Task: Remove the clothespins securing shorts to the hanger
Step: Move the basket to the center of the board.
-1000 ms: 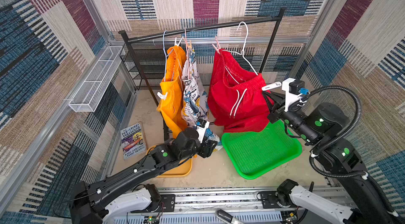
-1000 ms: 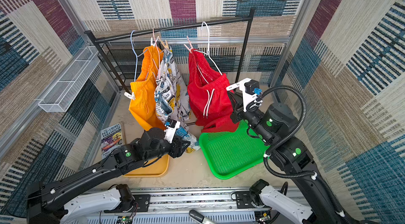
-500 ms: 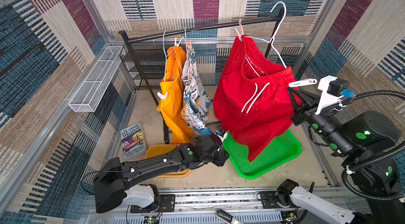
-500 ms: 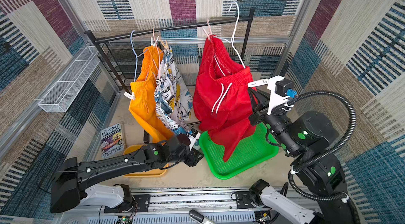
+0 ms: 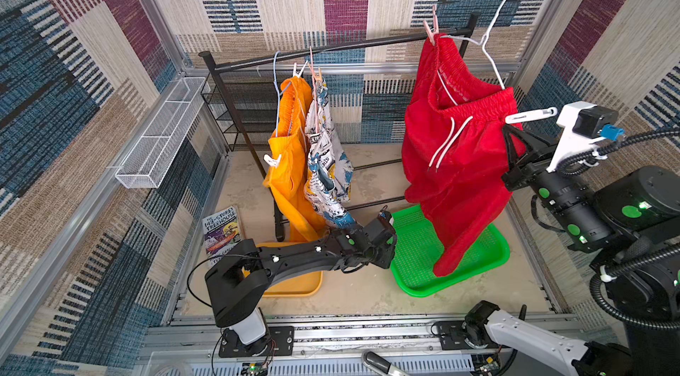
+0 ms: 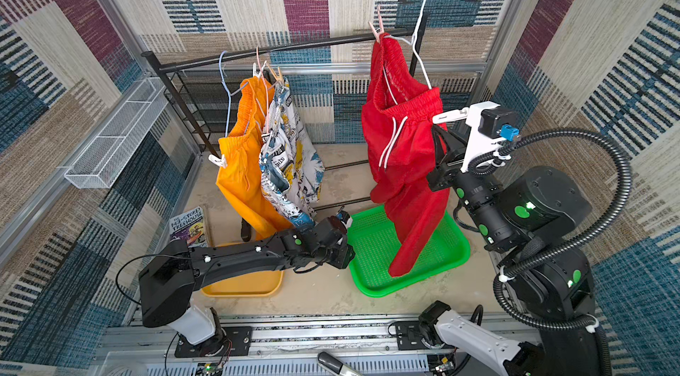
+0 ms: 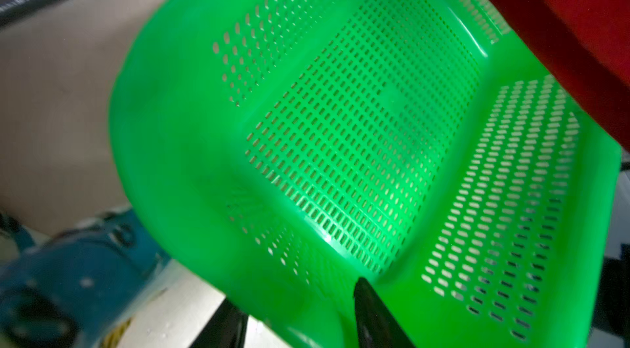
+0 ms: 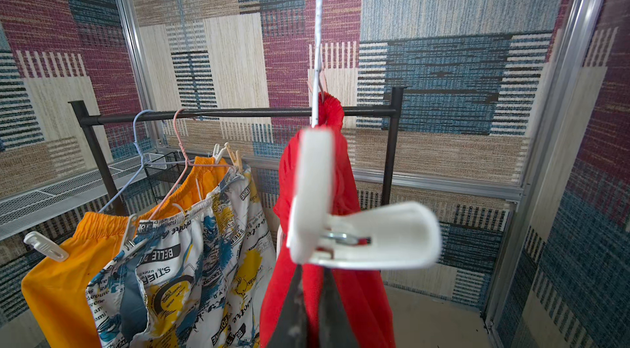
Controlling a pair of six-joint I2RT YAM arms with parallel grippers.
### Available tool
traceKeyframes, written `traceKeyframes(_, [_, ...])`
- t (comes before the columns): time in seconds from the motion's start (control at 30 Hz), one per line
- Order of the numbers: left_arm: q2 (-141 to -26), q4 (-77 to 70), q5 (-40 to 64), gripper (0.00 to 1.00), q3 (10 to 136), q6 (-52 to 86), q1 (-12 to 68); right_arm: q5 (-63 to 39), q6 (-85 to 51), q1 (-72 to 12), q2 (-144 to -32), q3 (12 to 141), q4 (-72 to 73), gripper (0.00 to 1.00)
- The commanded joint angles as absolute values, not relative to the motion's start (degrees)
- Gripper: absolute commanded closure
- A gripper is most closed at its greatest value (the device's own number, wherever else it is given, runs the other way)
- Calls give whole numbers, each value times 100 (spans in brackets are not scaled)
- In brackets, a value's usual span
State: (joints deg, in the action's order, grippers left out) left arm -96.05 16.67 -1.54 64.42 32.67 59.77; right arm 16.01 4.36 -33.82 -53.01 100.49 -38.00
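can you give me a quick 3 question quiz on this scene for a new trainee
1. True or false: the white hanger carrying the red shorts is hooked on the rail.
2. How many pairs of shorts hang from the rail? A one, B two, C three.
3. Fill in: the white clothespin on the red shorts sits beside the ___ hand.
Key: 1 false, its hook is in the air above the rail. 2 B, the orange shorts and printed shorts. 3 right hand.
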Motion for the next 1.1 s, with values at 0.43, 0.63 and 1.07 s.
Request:
traceKeyframes(0.43, [-10344,2401,-54,56,7519,2703,4663,687,719,-3384,-5230,9719,-3571,100])
traceKeyframes(0.63, [-10518,2599,86,57,7811,2501,4309,476,817,-3384,-5264,9879,-3662,100])
traceKeyframes(1.07, [-11128,2842,155,56,8601,2285,3647,191,984,-3383,-5790,10157,-3495,100])
